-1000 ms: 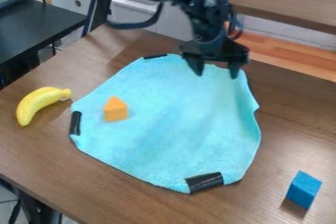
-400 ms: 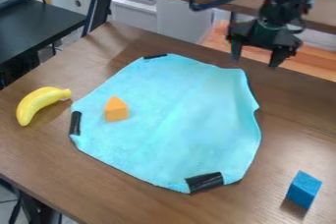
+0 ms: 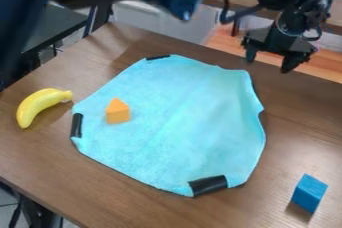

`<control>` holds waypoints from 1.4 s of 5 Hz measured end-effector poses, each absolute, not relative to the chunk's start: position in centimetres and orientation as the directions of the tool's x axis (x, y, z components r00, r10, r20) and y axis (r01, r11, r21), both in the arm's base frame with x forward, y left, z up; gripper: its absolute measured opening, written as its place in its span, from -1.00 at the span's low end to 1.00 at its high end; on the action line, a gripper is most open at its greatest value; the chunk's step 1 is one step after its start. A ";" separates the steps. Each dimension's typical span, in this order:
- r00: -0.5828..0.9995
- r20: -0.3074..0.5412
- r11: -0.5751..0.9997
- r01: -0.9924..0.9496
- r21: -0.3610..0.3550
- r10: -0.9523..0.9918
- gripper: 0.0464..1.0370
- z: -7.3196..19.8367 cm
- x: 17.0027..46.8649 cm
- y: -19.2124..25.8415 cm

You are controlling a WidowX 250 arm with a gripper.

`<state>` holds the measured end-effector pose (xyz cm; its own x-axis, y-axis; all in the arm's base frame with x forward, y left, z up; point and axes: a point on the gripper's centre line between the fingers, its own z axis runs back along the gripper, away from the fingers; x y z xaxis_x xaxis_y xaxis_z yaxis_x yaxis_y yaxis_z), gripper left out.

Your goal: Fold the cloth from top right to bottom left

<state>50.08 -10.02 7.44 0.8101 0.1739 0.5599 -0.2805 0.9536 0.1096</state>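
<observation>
Gripper (image 3: pixel 269 62): jaws wide apart, holding nothing, beyond the far-right corner of the cloth (image 3: pixel 177 127). Cloth: spread mid-table, near edge taped. Risks: shallow pinch, corner slips; low sweep, wedge (image 3: pixel 118 111) topples. Table (image 3: pixel 300 117): bare wood separates cloth's right edge from block (image 3: pixel 309 193).

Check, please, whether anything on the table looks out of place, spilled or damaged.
The orange block sits on the left part of the cloth, which seems odd for something that should be folded. The cloth's right edge is also uneven, with a small inward kink. I see no spill or clear damage.
</observation>
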 end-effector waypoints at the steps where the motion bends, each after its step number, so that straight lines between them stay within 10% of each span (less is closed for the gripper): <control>1: 0.814 0.559 0.953 -0.274 0.130 0.158 0.93 6.3 50.5 -10.8; 7: 0.830 0.551 0.939 -0.249 0.236 0.081 0.93 1.7 49.7 -10.5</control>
<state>49.72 -10.55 1.66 0.8303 0.0813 0.5513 -0.2490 0.9392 0.2364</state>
